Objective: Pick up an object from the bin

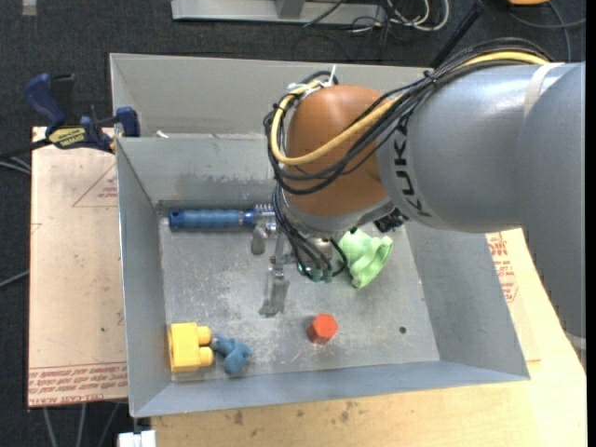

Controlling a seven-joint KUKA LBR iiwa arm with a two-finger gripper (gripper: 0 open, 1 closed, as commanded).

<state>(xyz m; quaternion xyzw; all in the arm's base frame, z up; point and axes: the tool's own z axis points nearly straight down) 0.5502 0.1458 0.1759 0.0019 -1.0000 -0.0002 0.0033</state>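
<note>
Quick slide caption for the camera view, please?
End effector over bin floor, between blue-handled tool and red block; green lump beside it.

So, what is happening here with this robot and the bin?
A grey robot arm reaches from the right into the metal bin. Its gripper hangs low over the middle of the floor, just below a blue-handled tool and beside a green soft thing. A red block, a yellow brick and a small blue piece lie nearer the front. I cannot tell whether anything is gripped yet.
</note>
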